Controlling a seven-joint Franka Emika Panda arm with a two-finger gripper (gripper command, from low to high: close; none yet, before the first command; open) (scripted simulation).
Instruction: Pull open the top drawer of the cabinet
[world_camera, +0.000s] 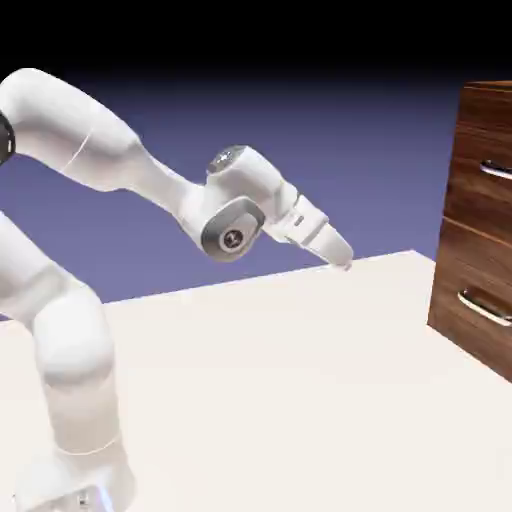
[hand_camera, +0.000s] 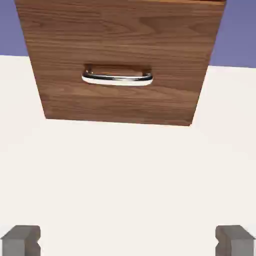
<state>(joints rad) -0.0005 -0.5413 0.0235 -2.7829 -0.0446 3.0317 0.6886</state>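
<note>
Dark walnut-grain cabinet (world_camera: 473, 150): at three o'clock in the exterior view, on the cream-white table (world_camera: 250, 380). Top drawer with slim silver bar handle (world_camera: 497, 170): toward two o'clock, closed. White two-finger pincer (world_camera: 342, 262): spread wide, nothing gripped, well apart from the cabinet, pointing toward four o'clock. Done: apparently only readying. Outstanding: reach, grip, entire pull.

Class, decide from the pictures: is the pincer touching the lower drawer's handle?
Apart. The exterior view shows open space between the pincer and the lower handle.
</note>
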